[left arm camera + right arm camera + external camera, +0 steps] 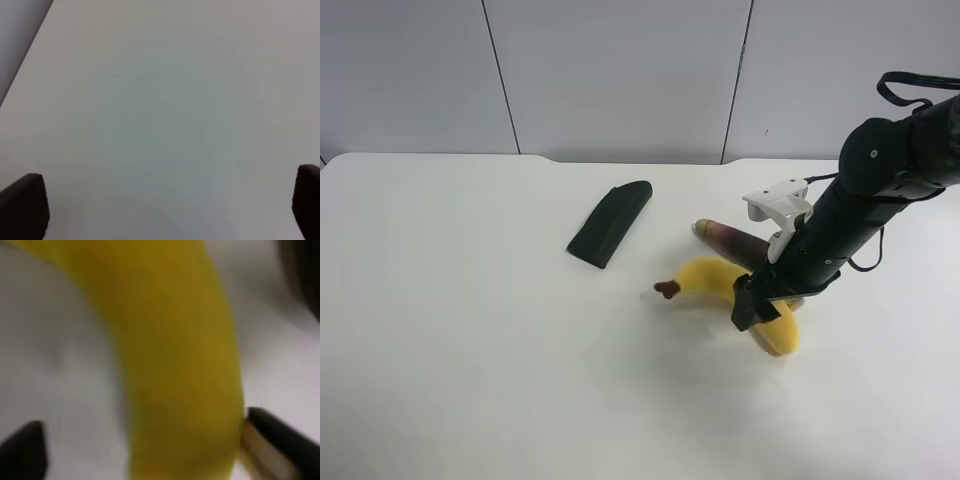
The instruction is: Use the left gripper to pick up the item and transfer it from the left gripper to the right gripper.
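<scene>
Centre-left of exterior frame: dark cucumber (610,225) flat on white table (450,330).

Right of centre: banana (710,275) lying on the table, brown stem (666,289) pointing left. Eggplant (730,240) just behind it; contact can't be told.

Right gripper (760,305) down over the banana's right half, white bracket (778,208) above. Right wrist view: jaws parted, straddling the banana; one finger (280,440) touches its side, the other stands clear.

Left gripper (170,210): jaws wide apart, holding nothing, over white table.
</scene>
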Motion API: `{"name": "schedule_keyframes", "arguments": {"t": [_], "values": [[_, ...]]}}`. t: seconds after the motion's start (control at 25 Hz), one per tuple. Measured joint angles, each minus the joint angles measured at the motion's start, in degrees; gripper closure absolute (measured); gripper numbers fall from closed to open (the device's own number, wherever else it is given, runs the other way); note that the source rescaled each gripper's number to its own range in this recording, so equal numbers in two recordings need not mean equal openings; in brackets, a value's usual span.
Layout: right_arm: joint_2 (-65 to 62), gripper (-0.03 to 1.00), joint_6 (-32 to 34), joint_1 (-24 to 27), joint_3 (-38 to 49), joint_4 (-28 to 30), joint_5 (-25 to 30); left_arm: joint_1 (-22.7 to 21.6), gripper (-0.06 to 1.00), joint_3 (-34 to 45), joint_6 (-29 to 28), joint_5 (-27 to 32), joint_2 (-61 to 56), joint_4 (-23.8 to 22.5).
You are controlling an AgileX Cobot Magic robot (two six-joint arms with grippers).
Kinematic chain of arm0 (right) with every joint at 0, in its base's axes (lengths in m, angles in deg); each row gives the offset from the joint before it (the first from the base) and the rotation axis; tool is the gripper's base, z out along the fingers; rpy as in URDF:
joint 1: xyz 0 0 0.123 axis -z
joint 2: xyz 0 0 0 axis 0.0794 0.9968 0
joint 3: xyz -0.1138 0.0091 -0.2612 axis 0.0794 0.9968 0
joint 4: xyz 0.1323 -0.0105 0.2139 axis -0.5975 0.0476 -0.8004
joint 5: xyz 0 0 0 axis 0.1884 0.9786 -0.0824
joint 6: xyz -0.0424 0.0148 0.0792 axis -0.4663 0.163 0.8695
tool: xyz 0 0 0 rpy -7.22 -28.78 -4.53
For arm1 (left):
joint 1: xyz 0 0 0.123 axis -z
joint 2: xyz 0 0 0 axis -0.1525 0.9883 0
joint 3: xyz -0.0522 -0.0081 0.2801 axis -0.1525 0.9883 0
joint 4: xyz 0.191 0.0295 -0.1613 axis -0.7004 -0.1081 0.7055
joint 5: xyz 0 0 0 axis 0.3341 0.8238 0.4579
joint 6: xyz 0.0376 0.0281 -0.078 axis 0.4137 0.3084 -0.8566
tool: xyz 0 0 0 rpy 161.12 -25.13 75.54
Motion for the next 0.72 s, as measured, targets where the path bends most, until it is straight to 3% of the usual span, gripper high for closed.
{"name": "schedule_keyframes", "arguments": {"t": [0.16,0.44,0.72], "values": [[-0.70,-0.01,0.30,0.00,-1.33,0.15,2.84,0.00,-0.06,0.00,0.00,0.00,0.00,0.00],[-8.98,-0.03,3.19,0.00,-12.02,1.84,18.53,0.00,-0.06,0.00,0.00,0.00,0.00,0.00],[-22.64,-0.03,11.05,0.00,-16.62,9.47,32.51,0.00,-0.06,0.00,0.00,0.00,0.00,0.00]]}}
